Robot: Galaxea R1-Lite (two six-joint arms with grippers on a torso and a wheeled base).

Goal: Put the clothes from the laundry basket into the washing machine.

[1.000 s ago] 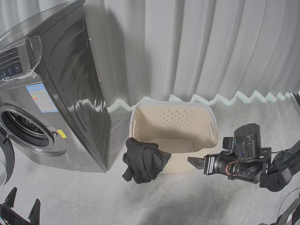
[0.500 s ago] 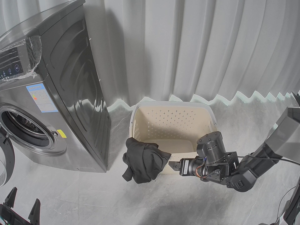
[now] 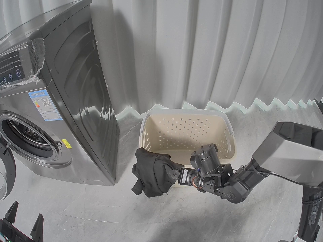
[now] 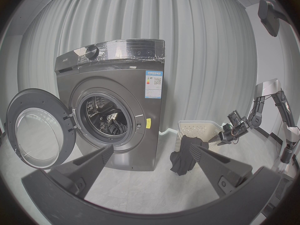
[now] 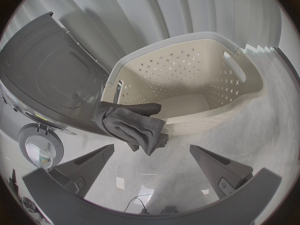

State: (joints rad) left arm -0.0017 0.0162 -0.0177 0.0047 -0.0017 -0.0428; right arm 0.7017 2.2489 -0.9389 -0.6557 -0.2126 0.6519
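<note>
1. The right claw (image 3: pixel 174 176) is in the lower middle of the head view. Its fingers are spread apart and clamp nothing.
2. Its tips are at the edge of a crumpled black cloth garment (image 3: pixel 153 175). Whether they touch the garment cannot be told.
3. The garment hangs over the near left corner of a cream plastic laundry basket (image 3: pixel 185 112) with star-shaped holes and a pale grey rim. Most of it hangs down the outside.
4. The basket stands on a grey marbled floor (image 3: pixel 134 212), in front of a white pleated curtain (image 3: pixel 202 34).
5. The left claw (image 3: pixel 26 212) is in the lower left corner of the head view, well apart from the basket. Its fingers are also spread and hold nothing.
6. A dark grey front-loading washing machine (image 3: pixel 67 84) fills the left of the head view. In the left wrist view its round door (image 4: pixel 37 128) is swung open and dark clothes (image 4: pixel 114 128) lie in the drum.
</note>
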